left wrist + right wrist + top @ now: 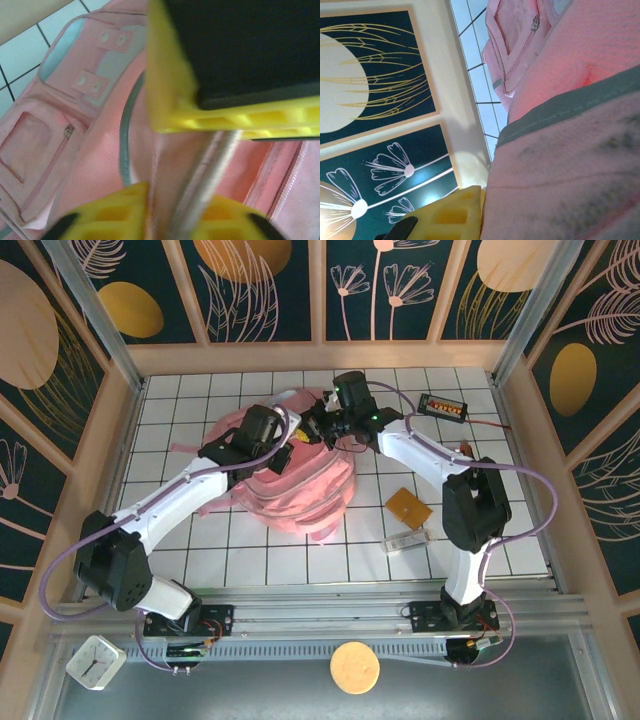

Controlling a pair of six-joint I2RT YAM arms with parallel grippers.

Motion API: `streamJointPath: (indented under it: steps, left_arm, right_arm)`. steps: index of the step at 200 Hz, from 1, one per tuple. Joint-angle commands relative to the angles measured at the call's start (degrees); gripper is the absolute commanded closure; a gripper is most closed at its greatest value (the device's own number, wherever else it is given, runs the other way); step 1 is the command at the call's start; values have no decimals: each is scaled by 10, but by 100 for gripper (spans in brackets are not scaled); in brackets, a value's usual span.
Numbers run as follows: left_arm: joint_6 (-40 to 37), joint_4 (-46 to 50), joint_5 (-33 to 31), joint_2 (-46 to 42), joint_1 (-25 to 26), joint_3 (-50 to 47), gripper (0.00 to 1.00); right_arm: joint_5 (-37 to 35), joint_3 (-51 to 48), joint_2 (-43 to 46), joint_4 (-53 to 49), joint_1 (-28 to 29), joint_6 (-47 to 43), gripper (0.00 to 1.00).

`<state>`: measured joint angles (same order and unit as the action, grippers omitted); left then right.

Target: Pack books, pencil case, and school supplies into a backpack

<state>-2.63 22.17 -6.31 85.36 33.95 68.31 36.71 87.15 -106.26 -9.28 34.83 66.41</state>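
Pink soft fabric backpack (300,495) was pinched by left end effector (283,453) and right end effector (316,428); probably opening step, next pull mouth apart.

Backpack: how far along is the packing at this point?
Done: nothing confirmably packed. In hand: left gripper and right gripper each pinch backpack fabric near its top. Remaining: orange-brown book and whitish-grey block lie on the table beside it.
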Motion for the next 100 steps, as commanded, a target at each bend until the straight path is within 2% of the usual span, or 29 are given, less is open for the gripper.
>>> streamJointPath:
  steps: [1,33,56,60,76,100]
  left_arm:
    - [10,14,-18,17,-10,29,100]
    - [19,28,3,32,-11,42,100]
    - [28,24,16,34,-17,40,100]
    - [31,24,23,34,-19,41,100]
    - [43,31,53,36,-27,49,100]
    - [57,54,83,41,-30,71,100]
  right_arm:
    - [29,28,20,22,3,-25,84]
    - [-32,16,81,-74,-20,-119,39]
    - [-102,-36,176,-135,-32,-182,9]
    - [-108,-51,195,-142,-52,-190,2]
    - [-148,-97,269,-188,-77,-239,1]
    - [-276,-146,350,-299,-84,-391,1]
